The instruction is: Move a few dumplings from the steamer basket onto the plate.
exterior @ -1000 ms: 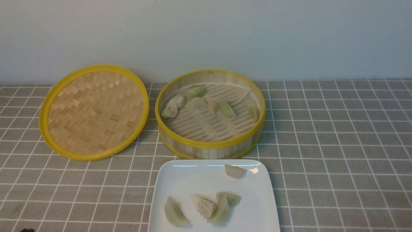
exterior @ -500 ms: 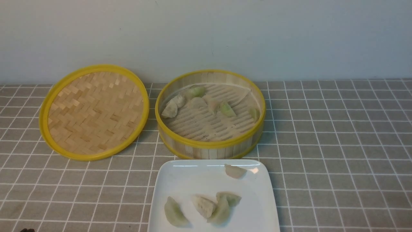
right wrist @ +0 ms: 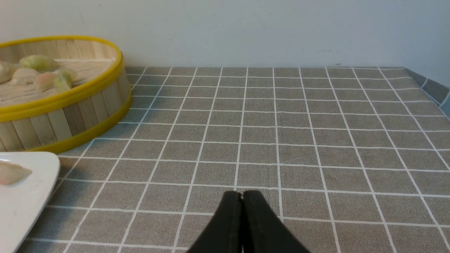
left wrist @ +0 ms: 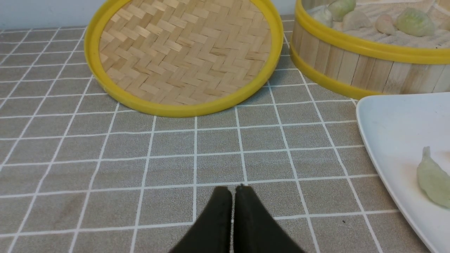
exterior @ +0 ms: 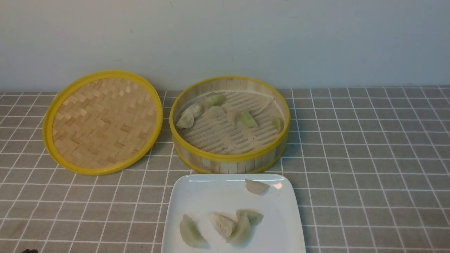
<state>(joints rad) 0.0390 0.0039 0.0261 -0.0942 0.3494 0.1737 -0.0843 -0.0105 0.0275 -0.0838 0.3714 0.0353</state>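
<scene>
The steamer basket (exterior: 228, 156) stands at the middle back with several dumplings (exterior: 248, 119) on its slatted floor, mostly toward its far side. Just in front of it, the white plate (exterior: 197, 196) holds several dumplings (exterior: 191, 232), one of them near its far edge (exterior: 256, 187). My left gripper (left wrist: 232, 188) is shut and empty, low over the cloth to the left of the plate (left wrist: 386, 123). My right gripper (right wrist: 242, 193) is shut and empty, over the cloth to the right of the plate (right wrist: 31, 196) and basket (right wrist: 70, 112).
The flat woven lid (exterior: 102, 121) with a yellow rim lies left of the basket, its far edge against the wall. A grey checked cloth (exterior: 369, 158) covers the table. The table's right edge (right wrist: 436, 91) shows in the right wrist view.
</scene>
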